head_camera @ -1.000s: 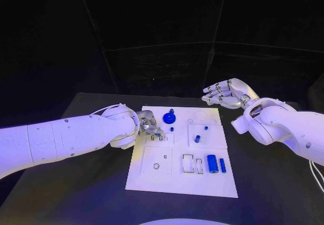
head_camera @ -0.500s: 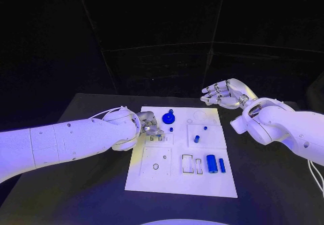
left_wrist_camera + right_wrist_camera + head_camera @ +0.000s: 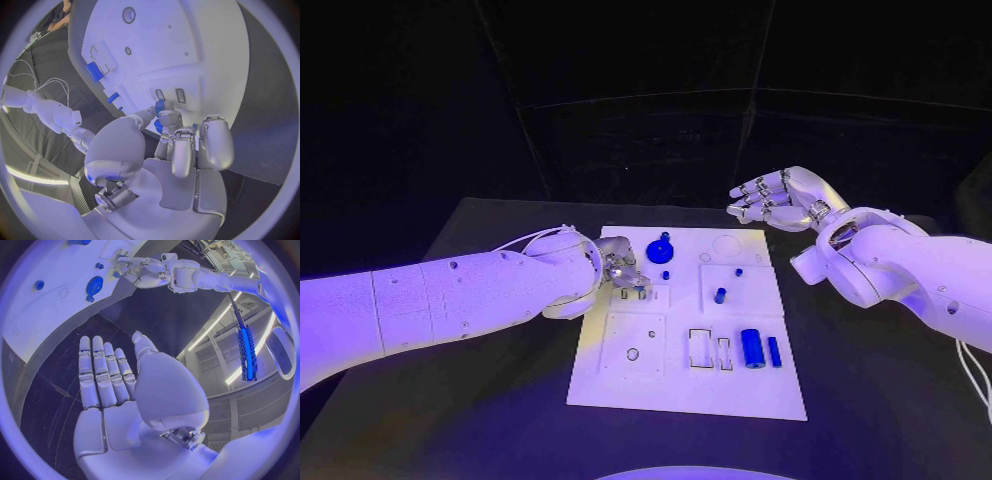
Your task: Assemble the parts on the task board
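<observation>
- Head view, starting at the left: the left arm [image 3: 444, 295] comes in from the left side and reaches to the upper left part of the task board [image 3: 632, 385].
- The left hand [image 3: 620, 275] is low over the board, at the small square with 2 slots [image 3: 636, 294]. In the left wrist view its fingers [image 3: 178, 145] are curled together, and a small blue part [image 3: 159, 106] is pinched at the fingertips, just above those 2 slots.
- The task board is a white plate in the middle of the black table [image 3: 473, 400], with its long side going away from the robot.
- On the far end of the board stands a round blue knob part [image 3: 661, 251], and a small blue piece [image 3: 666, 275] is just near it.
- More to the right, a short blue peg [image 3: 721, 296] stands in the middle of the board.
- On the near right part of the board a big blue cylinder [image 3: 753, 348] lies flat, and a thin blue bar [image 3: 775, 350] lies just beside it. 2 empty rectangle frames [image 3: 711, 349] are to their left.
- The right hand [image 3: 783, 198] is raised beyond the far right corner of the board, well apart from all parts. Its fingers are spread and it holds nothing; the right wrist view shows them straight, side by side.
</observation>
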{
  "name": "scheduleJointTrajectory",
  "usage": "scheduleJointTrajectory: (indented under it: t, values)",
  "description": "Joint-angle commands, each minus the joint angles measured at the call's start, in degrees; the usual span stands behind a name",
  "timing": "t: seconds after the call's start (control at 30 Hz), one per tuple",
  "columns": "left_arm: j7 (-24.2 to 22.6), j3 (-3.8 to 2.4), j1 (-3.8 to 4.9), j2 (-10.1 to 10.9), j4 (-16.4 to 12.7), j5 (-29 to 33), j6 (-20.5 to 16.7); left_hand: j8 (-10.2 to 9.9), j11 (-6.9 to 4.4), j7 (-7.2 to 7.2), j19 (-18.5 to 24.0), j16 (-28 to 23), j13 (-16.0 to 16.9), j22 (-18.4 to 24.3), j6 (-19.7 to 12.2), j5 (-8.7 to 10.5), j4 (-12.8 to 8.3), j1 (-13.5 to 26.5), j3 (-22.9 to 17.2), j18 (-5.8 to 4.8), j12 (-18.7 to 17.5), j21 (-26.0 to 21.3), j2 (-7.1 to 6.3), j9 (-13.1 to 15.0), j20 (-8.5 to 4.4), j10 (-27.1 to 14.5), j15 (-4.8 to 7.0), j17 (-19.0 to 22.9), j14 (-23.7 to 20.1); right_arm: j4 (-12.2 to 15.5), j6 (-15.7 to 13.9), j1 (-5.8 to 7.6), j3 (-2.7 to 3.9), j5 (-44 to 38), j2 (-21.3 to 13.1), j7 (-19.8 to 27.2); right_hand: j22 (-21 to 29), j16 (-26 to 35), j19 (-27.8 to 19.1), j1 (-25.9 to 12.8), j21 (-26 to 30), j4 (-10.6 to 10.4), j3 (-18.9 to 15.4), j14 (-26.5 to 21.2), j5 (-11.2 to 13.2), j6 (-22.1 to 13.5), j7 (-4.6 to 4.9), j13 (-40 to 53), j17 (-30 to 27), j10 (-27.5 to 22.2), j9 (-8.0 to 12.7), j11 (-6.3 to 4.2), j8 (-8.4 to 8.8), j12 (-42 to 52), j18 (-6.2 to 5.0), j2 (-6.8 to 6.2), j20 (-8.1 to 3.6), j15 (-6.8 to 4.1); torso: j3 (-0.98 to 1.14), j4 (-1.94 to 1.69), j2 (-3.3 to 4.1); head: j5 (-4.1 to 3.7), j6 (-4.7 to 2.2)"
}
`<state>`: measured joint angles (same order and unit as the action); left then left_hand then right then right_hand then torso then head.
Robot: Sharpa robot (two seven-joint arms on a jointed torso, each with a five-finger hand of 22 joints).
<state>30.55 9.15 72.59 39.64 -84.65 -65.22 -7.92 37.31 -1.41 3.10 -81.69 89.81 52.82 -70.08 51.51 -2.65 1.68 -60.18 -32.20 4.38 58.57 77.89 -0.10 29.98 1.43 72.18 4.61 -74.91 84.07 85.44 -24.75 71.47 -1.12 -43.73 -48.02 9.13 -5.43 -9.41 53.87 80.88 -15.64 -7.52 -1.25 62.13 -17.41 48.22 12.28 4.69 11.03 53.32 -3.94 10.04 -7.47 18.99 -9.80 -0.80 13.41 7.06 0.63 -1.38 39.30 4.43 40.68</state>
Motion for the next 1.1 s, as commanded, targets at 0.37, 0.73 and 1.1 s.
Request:
scheduleJointTrajectory:
  t: [0.37, 0.73, 1.1]
  values:
    - [1.14, -0.01, -0.10, -0.37, 0.33, 0.16, 2.68, 0.21, 0.00, -0.37, -0.40, 0.19, 0.14, -0.12, 0.15, -0.16, -6.22, 0.06, -6.75, -0.39, 0.42, 0.15, 0.11, 0.08, 0.06, 0.49, 0.24, -15.09, 5.93, -0.13, 0.54, 0.11, 0.03, -0.58, 0.18, 0.57, 0.11, 0.28, 0.59, -0.09, 0.26, 0.22, -0.02, 0.29, -0.21, -0.31, 1.34, -0.15, -0.13, -0.23, -0.07, 0.06, -0.39, 0.29, -0.69, 0.29, 0.00, 0.14, -0.03, -0.07, -0.02, -0.12, 0.21]
    - [0.97, 0.00, -0.12, -0.46, 0.18, 1.07, 3.21, 0.22, -0.01, -0.38, -0.41, 0.19, 0.20, -0.16, 0.15, -0.15, -6.20, 0.11, -6.79, -0.40, 0.48, 0.18, 0.08, 0.08, 0.06, 0.53, 0.24, -15.09, 5.93, -0.30, 0.59, 0.11, 0.03, -0.59, 0.30, 0.56, 0.14, 0.30, 0.59, -0.11, 0.32, 0.23, -0.03, 0.27, -0.21, -0.30, 1.35, -0.19, -0.18, -0.25, -0.07, 0.06, -0.41, 0.30, -0.70, 0.29, 0.00, 0.13, -0.01, -0.03, 0.00, -0.18, 0.11]
    - [0.95, 0.01, -0.14, -0.85, 0.15, 1.47, 3.75, 0.23, -0.01, -0.39, -0.34, 0.19, 0.21, 0.01, 0.16, -0.15, -6.19, 0.13, -6.83, -0.36, 0.49, 0.07, 0.05, 0.09, 0.06, 0.53, 0.24, -15.09, 5.93, -0.51, 0.78, 0.11, 0.03, -0.59, 0.44, 0.49, 0.24, 0.38, 0.57, -0.19, 0.48, 0.23, -0.08, 0.18, -0.20, -0.31, 1.35, -0.32, -0.31, -0.35, -0.07, 0.08, -0.45, 0.32, -0.70, 0.30, 0.00, 0.13, -0.02, -0.02, 0.04, -0.24, 0.19]
